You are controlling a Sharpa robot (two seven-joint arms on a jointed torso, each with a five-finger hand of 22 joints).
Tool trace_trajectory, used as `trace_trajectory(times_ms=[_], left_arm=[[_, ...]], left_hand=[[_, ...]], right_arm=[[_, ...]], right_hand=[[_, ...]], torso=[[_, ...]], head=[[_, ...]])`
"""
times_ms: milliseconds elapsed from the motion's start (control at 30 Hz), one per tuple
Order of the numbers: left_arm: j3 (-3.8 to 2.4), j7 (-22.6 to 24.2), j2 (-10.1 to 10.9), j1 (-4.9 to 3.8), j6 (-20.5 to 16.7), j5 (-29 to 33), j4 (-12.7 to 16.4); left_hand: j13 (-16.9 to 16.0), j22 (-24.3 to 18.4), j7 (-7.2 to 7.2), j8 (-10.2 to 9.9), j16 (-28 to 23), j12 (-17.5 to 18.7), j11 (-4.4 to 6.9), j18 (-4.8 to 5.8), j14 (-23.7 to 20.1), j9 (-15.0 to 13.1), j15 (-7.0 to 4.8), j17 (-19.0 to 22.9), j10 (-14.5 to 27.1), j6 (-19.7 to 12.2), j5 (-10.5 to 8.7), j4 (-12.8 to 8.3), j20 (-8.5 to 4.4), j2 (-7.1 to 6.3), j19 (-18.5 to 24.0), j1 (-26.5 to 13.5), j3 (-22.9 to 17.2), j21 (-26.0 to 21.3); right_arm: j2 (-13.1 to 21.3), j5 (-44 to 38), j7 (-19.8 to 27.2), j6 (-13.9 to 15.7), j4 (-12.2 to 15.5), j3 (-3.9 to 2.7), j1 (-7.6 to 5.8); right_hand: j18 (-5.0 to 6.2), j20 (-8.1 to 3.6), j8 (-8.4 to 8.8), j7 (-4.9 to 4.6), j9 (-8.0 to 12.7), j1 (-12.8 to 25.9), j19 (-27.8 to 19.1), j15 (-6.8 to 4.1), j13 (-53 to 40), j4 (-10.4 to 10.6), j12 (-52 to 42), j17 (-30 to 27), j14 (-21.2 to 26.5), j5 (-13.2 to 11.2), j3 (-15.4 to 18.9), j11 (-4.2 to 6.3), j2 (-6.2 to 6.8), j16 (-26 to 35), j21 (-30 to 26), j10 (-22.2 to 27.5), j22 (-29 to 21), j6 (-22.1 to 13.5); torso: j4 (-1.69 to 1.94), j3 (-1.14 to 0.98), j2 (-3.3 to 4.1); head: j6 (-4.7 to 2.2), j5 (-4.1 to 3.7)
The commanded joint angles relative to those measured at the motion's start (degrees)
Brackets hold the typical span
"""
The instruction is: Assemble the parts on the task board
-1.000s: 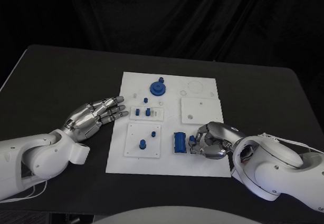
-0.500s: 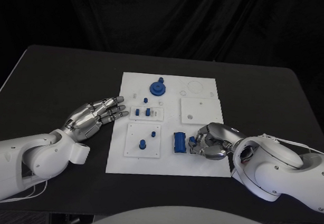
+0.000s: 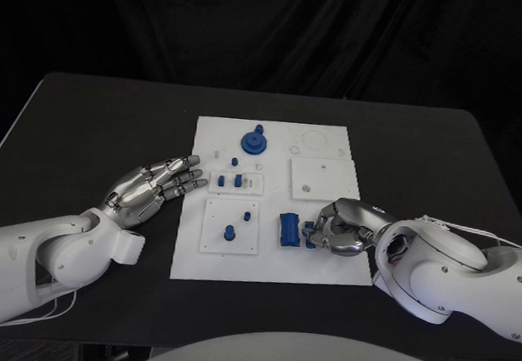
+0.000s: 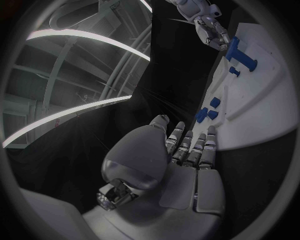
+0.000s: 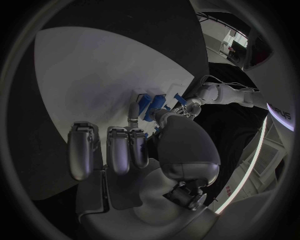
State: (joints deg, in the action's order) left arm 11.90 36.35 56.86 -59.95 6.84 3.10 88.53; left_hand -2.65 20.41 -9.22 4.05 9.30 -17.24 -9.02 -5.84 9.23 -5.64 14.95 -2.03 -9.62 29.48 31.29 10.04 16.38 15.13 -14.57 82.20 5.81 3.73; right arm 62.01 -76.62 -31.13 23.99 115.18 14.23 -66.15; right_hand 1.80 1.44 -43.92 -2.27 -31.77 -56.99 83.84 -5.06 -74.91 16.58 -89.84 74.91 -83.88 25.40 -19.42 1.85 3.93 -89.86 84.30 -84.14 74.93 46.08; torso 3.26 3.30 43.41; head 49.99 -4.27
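Black table (image 3: 94, 123) under a black curtain backdrop, filling most of the head view. White task board (image 3: 327, 272) lying at the centre of the frame, long side running from lower to upper. On the board, lower centre-right: an upright-lying blue cylindrical part (image 3: 289, 229), and just right of it a small separate blue piece at the fingers of the right hand (image 3: 341, 226). Right hand curled over the board just right of that cylinder, fingertips bent in toward it; whether anything is actually pinched cannot be told from the head view. In the right wrist view, the same hand (image 5: 134, 150) with fingers held close together and pointing down at the white board (image 5: 94, 65), blue pieces (image 5: 151, 105) just past the fingertips.

Left of the cylinder, a raised white square plate (image 3: 231, 226) carrying two small blue pegs (image 3: 230, 231). Above it, a smaller white plate with two short blue pegs (image 3: 229, 180). At the upper part of the board, a round blue gear-like part (image 3: 256, 141) with a knob. To its right, a plain white square plate (image 3: 323, 176).

Left hand (image 3: 152, 186) at centre-left of the frame, held above the table beside the board's left edge, fingers stretched out and slightly apart, holding nothing; same hand (image 4: 187, 155) in the left wrist view, fingers extended toward the board's edge (image 4: 262, 130).
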Motion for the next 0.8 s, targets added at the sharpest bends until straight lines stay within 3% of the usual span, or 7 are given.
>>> trace_trajectory(times_ms=[33, 133, 400, 733, 800], left_arm=[[0.2, -1.51, -0.18, 0.35, -0.18, 0.12, -0.17], [0.2, -1.52, -0.23, 0.37, -0.14, 0.12, -0.21], [0.21, -1.53, -0.18, 0.44, -0.15, 0.12, -0.19], [0.21, -1.41, -0.01, 0.54, -0.13, 0.12, -0.03], [0.21, -1.39, 0.05, 0.56, -0.13, 0.12, -0.01]], left_hand=[[0.0, -0.08, -0.21, 0.28, 0.15, -0.02, 0.06, 1.19, -0.26, 0.01, -0.04, -0.07, 0.17, -0.01, 0.36, -0.09, 0.39, 0.15, 0.04, -0.52, -0.24, -0.12], [0.0, -0.08, -0.21, 0.28, 0.15, -0.02, 0.06, 1.19, -0.26, 0.01, -0.04, -0.07, 0.17, -0.01, 0.36, -0.09, 0.39, 0.15, 0.04, -0.52, -0.24, -0.12], [0.0, -0.12, -0.22, 0.28, 0.14, 0.0, 0.11, 1.19, -0.29, 0.01, -0.05, -0.07, 0.23, 0.01, 0.37, -0.18, 0.38, 0.16, 0.05, -0.53, -0.36, -0.14], [0.0, -0.12, -0.22, 0.28, 0.14, 0.0, 0.11, 1.19, -0.29, 0.01, -0.05, -0.07, 0.23, 0.01, 0.37, -0.18, 0.38, 0.16, 0.05, -0.53, -0.36, -0.14], [0.0, -0.12, -0.22, 0.28, 0.14, 0.0, 0.11, 1.19, -0.29, 0.01, -0.05, -0.07, 0.23, 0.01, 0.37, -0.18, 0.38, 0.16, 0.05, -0.53, -0.36, -0.14]], right_arm=[[-0.06, -0.23, -1.64, -1.15, -0.07, 0.01, 0.18], [-0.09, -0.78, -2.02, -1.36, -0.22, 0.01, 0.2], [0.04, -1.27, -2.41, -1.32, -0.36, 0.01, 0.23], [1.59, -2.04, 0.78, 2.64, 0.82, 0.01, 0.25], [2.14, -2.08, 1.22, 3.34, 1.5, 0.01, 0.25]], right_hand=[[-0.13, 0.15, 0.46, -0.18, -0.12, 0.7, 2.97, 0.25, -15.09, -0.03, -0.16, 15.09, -6.12, -1.56, 0.96, -0.34, -0.16, -0.14, -0.44, -5.86, 12.84, 0.14], [-0.11, 0.19, 0.86, -0.22, -0.18, 1.64, 2.94, 0.29, -15.09, 0.06, -0.16, 15.09, -6.12, -3.87, 2.13, -0.38, -0.64, -0.14, -0.54, -5.86, 12.82, 0.34], [-0.03, 0.21, 1.6, -0.21, -0.4, 2.6, 2.81, 0.29, -15.09, 0.05, -0.16, 15.09, -6.12, -7.24, 3.99, -0.39, -1.44, -0.14, -0.86, -5.86, 12.72, 0.52], [-0.05, 0.22, 1.88, -0.26, -0.47, 1.99, 2.85, 0.3, -15.09, -0.23, -0.16, 15.09, -6.12, -7.53, 4.28, -0.42, -1.3, -0.14, -0.81, -5.86, 12.74, 0.19], [-0.07, 0.25, 2.03, -0.34, -0.63, 2.25, 2.9, 0.36, -15.09, 0.07, -0.16, 15.09, -6.12, -8.79, 4.97, -0.48, -1.4, -0.14, -0.73, -5.86, 12.77, 0.13]], torso=[[0.08, -0.01, 0.01], [0.07, 0.03, -0.02], [-0.02, 0.06, -0.01], [-0.01, 0.01, 0.0], [0.01, 0.01, -0.01]], head=[[0.01, -0.09], [0.01, -0.09], [0.01, 0.02], [0.01, 0.21], [0.01, 0.25]])
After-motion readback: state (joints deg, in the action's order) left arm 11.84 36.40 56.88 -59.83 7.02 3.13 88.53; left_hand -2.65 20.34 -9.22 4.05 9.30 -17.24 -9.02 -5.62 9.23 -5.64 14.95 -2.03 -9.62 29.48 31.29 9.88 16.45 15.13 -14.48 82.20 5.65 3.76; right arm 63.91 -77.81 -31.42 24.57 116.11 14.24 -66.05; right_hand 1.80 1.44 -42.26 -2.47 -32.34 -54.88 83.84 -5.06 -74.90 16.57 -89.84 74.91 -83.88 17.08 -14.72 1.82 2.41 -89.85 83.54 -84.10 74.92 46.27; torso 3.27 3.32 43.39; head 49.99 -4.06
